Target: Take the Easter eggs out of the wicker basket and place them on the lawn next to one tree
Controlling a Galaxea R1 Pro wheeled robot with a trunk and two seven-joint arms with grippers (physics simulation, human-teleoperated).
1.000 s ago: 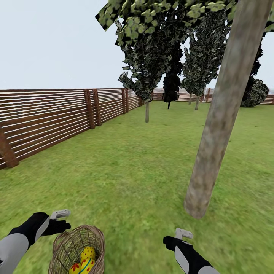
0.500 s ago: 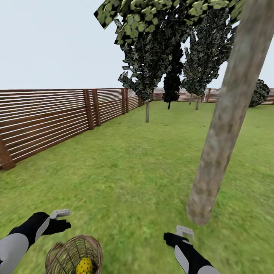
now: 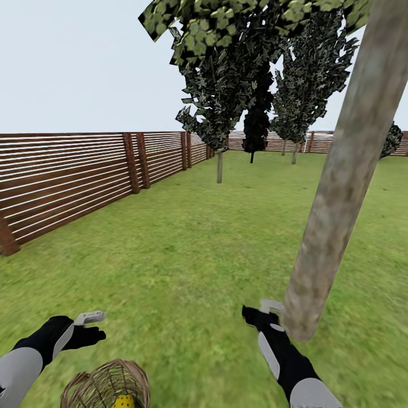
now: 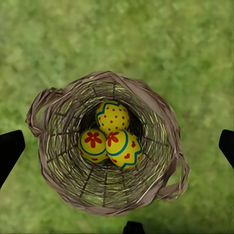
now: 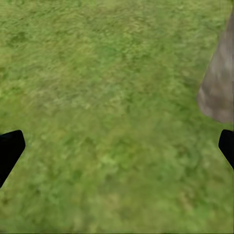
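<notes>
At the bottom edge of the head view the wicker basket [image 3: 105,386] is cut off, with just a sliver of one yellow egg [image 3: 123,402] showing. The left wrist view looks straight down into the wicker basket [image 4: 161,122] on the lawn [image 4: 195,39], where all three Easter eggs [image 4: 113,135] lie touching. The left claw [image 4: 117,146] is spread wide, only its dark fingertips [image 4: 9,148] visible at the frame edges. The right claw [image 5: 117,146] is equally spread over bare grass, beside the foot of the tree [image 5: 219,87]. In the head view the tree [image 3: 340,181] leans toward the upper right, its top cropped, and its base hides part of the right claw [image 3: 262,313].
</notes>
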